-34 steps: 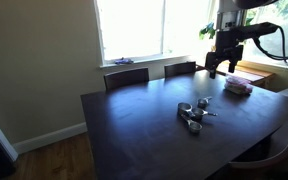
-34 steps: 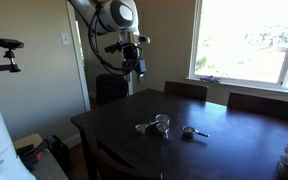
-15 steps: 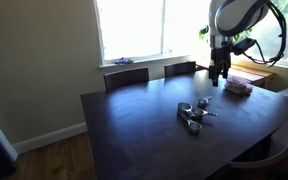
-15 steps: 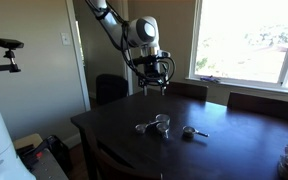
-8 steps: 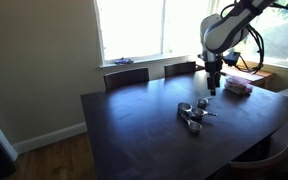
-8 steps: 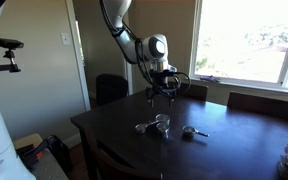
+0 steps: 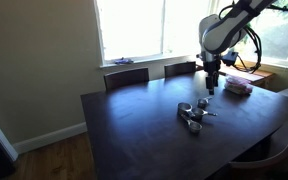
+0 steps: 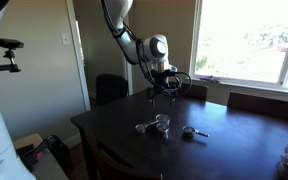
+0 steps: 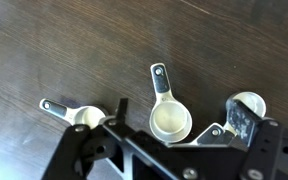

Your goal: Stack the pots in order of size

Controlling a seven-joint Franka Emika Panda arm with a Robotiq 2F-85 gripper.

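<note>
Over the dark table (image 7: pixel 134 135), my gripper (image 7: pixel 212 89) is hovering released and empty, having just swung down from the window toward the unstacked pots (image 9: pixel 170 122).

- You are looking across a dark wooden table (image 7: pixel 134 125) that is filling the middle of the room, its top catching a dull sheen.
- Daylight is pouring through a wide white-framed window (image 7: pixel 134 25) behind it, washing out whatever is outside.
- A dark chair (image 7: pixel 126 77) and a second chair (image 7: pixel 180 68) are standing tucked in on the window side.
- A third chair back (image 7: pixel 274 150) is showing at the near edge.
- A beige wall (image 7: pixel 39 60) is running down to a white baseboard (image 7: pixel 49 137), with brown wood floor (image 7: pixel 49 162) lying below.
- In an exterior view, a pale door (image 8: pixel 81 60) is standing in the corner, with a light switch (image 8: pixel 66 38) sitting beside it.
</note>
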